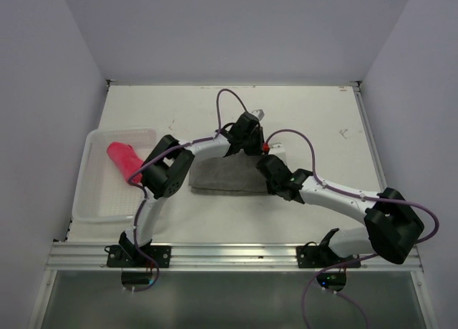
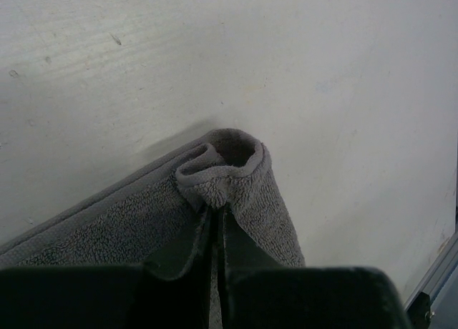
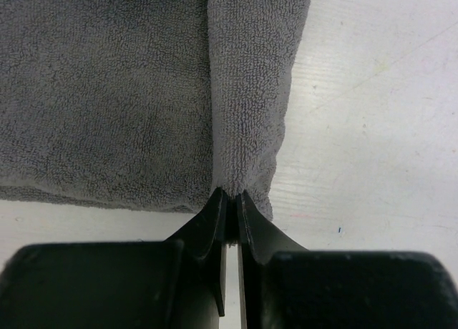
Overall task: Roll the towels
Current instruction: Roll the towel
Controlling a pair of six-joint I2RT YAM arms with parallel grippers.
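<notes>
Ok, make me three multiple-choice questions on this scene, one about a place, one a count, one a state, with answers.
1. Where is the pink towel? A on the bare table; B held by an arm; C in the white basket.
2. How many towels show? A one; B two; C three.
3. What is the right gripper doing? A shut on the grey towel; B hanging open; C shut on the basket.
Answers: C, it lies rolled inside the basket; B, one pink, one grey; A, it pinches the towel's folded edge.
</notes>
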